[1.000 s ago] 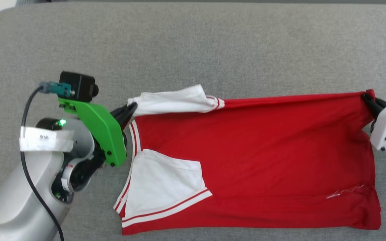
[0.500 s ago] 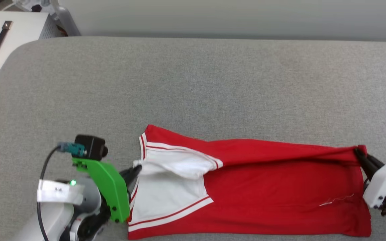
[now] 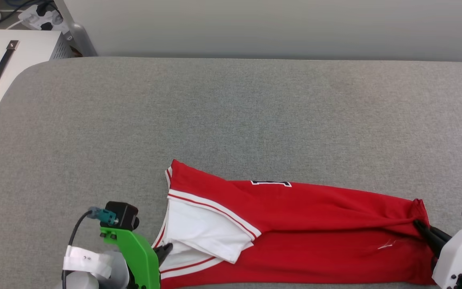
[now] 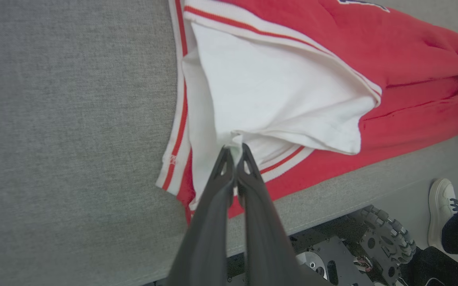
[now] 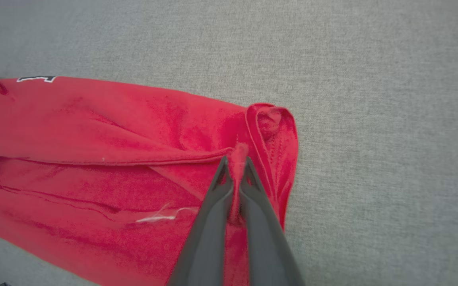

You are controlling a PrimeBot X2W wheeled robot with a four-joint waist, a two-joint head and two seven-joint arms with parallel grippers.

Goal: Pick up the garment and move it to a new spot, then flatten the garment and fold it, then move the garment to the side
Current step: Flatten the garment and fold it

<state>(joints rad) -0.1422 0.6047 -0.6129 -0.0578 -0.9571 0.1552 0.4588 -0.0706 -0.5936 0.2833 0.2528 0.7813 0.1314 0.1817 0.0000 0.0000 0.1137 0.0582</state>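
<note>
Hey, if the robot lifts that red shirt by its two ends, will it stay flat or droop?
Likely floppy: the shirt bunches into soft folds between the left hand and right hand, each pinching an end. It would probably droop in the middle. The loose white sleeve would likely flop over. It looks thin, so probably light.

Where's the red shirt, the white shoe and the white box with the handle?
red shirt [image 3: 327,224]: head view, middle of its red body.
white shoe [image 4: 440,208]: left wrist view, on its white upper.
white box [image 3: 26,48]: head view, flat top beside the handle.
</note>
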